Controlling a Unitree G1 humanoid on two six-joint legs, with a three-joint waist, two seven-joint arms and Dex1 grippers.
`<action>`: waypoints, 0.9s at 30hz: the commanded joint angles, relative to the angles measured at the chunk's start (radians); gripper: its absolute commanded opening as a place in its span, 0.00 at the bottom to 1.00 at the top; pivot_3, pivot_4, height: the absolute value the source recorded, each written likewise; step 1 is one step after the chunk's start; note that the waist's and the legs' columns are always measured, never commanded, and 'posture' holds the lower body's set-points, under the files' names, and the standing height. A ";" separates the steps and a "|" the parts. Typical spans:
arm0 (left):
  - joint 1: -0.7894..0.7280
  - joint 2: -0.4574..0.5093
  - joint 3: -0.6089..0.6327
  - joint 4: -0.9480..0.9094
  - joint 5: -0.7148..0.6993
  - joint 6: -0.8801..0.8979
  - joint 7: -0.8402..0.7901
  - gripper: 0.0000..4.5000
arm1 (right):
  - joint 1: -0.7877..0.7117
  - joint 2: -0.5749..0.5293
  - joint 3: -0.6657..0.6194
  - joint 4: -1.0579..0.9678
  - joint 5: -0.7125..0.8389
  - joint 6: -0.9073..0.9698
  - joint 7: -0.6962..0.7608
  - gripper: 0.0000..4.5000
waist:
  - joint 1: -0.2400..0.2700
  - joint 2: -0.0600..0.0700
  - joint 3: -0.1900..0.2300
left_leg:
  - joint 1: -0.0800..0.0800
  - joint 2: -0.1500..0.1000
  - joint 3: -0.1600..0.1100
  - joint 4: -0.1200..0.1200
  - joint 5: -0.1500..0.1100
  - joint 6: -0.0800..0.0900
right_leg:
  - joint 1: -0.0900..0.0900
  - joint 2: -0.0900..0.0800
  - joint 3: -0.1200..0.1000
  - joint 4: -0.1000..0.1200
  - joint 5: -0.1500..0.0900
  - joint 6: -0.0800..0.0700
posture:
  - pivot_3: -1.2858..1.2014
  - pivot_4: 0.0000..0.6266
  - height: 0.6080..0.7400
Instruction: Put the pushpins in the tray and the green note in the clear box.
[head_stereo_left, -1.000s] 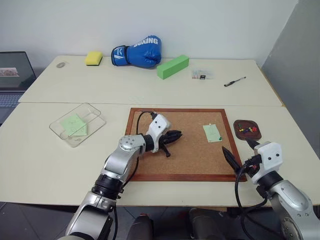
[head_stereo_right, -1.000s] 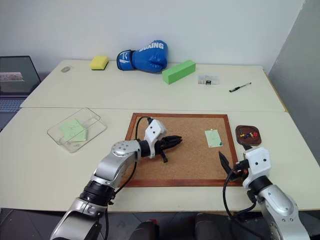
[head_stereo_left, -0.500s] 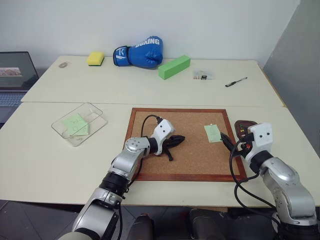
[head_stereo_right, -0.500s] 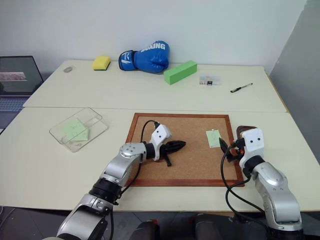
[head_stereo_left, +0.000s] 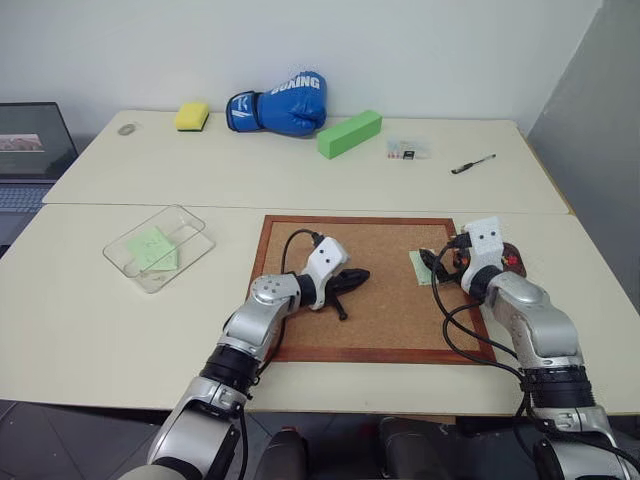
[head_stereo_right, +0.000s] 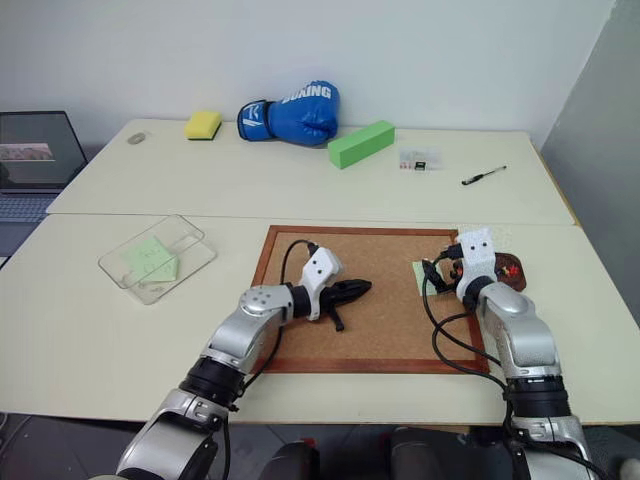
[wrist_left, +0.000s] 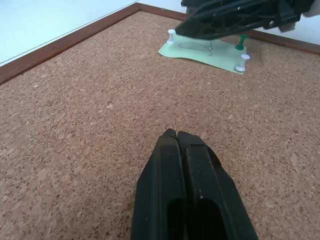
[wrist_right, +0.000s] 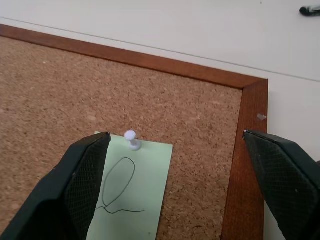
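Just under R gripper (wrist_right: 175, 195): green note (wrist_right: 132, 192)

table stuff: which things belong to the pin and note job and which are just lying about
Job: pale green paper note, its white and green pushpins, dark wooden tray, clear plastic box, corkboard.
Lying about: blue boxing glove, yellow sponge, green block, pen, laptop.

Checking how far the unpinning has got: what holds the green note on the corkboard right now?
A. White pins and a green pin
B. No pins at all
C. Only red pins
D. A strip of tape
A: the left wrist view shows the green note on the corkboard with white pushpins at two corners and a green one.
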 joint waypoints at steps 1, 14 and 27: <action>0.029 0.007 0.001 -0.032 0.003 0.027 0.001 0.01 | -0.026 0.010 0.010 -0.004 -0.010 -0.041 0.018 1.00 | -0.002 0.000 0.000 | 0.000 0.000 0.000 0.000 0.000 0.000 | 0.000 0.000 0.000 0.000 0.000 0.000 | 0.52 0.24 1.00; 0.042 0.013 -0.002 -0.052 0.004 0.040 0.000 0.00 | -0.060 0.042 0.039 0.047 -0.040 -0.078 0.029 0.47 | -0.012 0.000 0.000 | 0.000 0.000 0.000 0.000 0.000 0.000 | 0.000 0.000 0.000 0.000 0.000 0.000 | 0.52 0.24 1.00; 0.061 0.027 -0.019 -0.069 0.012 0.059 -0.014 0.00 | -0.070 0.036 0.023 0.012 -0.028 -0.072 0.039 0.00 | -0.014 0.000 0.000 | 0.000 0.000 0.000 0.000 0.000 0.000 | 0.000 0.000 0.000 0.000 0.000 0.000 | 0.52 0.24 1.00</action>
